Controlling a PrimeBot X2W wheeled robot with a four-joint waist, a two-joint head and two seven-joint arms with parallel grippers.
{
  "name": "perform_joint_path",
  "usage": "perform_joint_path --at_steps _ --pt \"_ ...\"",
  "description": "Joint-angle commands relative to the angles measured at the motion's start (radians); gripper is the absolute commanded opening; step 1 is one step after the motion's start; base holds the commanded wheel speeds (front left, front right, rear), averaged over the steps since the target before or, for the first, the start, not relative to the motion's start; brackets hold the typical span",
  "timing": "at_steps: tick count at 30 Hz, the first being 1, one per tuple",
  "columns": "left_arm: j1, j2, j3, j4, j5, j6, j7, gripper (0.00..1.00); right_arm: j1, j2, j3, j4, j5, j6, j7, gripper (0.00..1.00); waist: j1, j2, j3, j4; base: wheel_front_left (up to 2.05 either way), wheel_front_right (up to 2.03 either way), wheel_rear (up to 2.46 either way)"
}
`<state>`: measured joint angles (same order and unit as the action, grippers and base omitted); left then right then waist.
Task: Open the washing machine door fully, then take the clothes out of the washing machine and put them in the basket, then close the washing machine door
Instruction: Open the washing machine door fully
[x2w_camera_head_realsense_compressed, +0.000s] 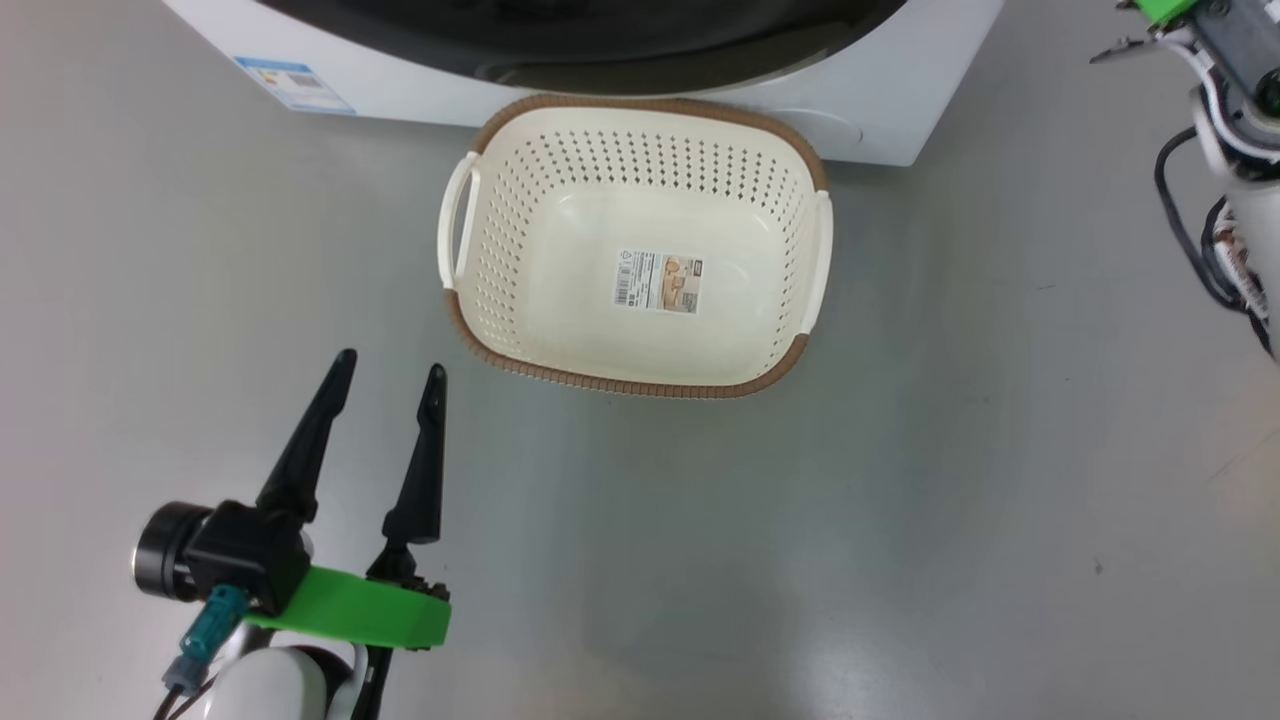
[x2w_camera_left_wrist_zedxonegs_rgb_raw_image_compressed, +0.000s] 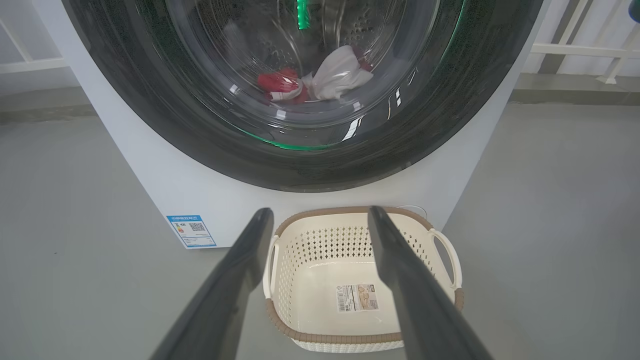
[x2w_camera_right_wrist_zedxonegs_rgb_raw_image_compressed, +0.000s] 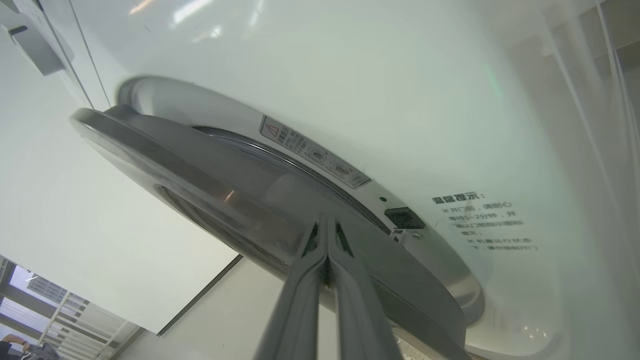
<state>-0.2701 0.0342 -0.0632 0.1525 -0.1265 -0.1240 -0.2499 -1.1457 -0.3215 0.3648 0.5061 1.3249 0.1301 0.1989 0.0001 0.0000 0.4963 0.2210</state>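
Observation:
The white washing machine (x2w_camera_head_realsense_compressed: 880, 110) stands at the top of the head view. In front of it on the floor sits the cream basket (x2w_camera_head_realsense_compressed: 640, 105), holding nothing but its sticker. My left gripper (x2w_camera_head_realsense_compressed: 390, 368) hovers open to the basket's lower left, with nothing between its fingers. The left wrist view looks past that gripper (x2w_camera_left_wrist_zedxonegs_rgb_raw_image_compressed: 320, 211) over the basket (x2w_camera_left_wrist_zedxonegs_rgb_raw_image_compressed: 325, 235) to the washing machine door (x2w_camera_left_wrist_zedxonegs_rgb_raw_image_compressed: 150, 115); red and white clothes (x2w_camera_left_wrist_zedxonegs_rgb_raw_image_compressed: 320, 82) lie in the drum behind its glass. My right gripper (x2w_camera_right_wrist_zedxonegs_rgb_raw_image_compressed: 326, 220) is shut, its tips against the door's rim (x2w_camera_right_wrist_zedxonegs_rgb_raw_image_compressed: 200, 170), which stands slightly off the front panel.
Grey floor (x2w_camera_head_realsense_compressed: 900, 500) spreads around the basket. My right arm (x2w_camera_head_realsense_compressed: 1235, 110), with its cables, reaches up at the far right of the head view. A blue label (x2w_camera_head_realsense_compressed: 295, 85) marks the machine's lower corner. A black latch socket (x2w_camera_right_wrist_zedxonegs_rgb_raw_image_compressed: 404, 217) shows beside the door's edge.

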Motion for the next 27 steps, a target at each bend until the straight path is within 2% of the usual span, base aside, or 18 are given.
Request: perform_joint_path --at_steps 1,11,20,27 --pt "-0.013 0.016 0.029 -0.019 -0.009 -0.005 -0.012 1.0 -0.021 0.004 0.004 -0.016 0.028 0.001 0.025 0.0 0.0 0.0 0.011 0.007 0.0 0.0 0.0" --pt "-0.034 0.016 0.021 -0.017 -0.021 -0.006 -0.012 1.0 -0.108 0.013 0.0 0.063 0.164 0.001 0.169 0.0 0.0 0.0 0.04 0.021 0.0 0.0 0.0" --pt "-0.05 0.016 0.003 -0.01 -0.037 -0.007 -0.012 1.0 -0.161 0.032 0.024 0.132 0.199 0.001 0.25 0.0 0.0 0.0 0.047 0.036 0.0 0.0 0.0" --pt "-0.047 0.016 -0.003 -0.005 -0.043 -0.007 -0.012 1.0 -0.136 0.043 0.038 0.119 0.214 0.001 0.275 0.0 0.0 0.0 0.024 0.036 0.0 0.0 0.0"
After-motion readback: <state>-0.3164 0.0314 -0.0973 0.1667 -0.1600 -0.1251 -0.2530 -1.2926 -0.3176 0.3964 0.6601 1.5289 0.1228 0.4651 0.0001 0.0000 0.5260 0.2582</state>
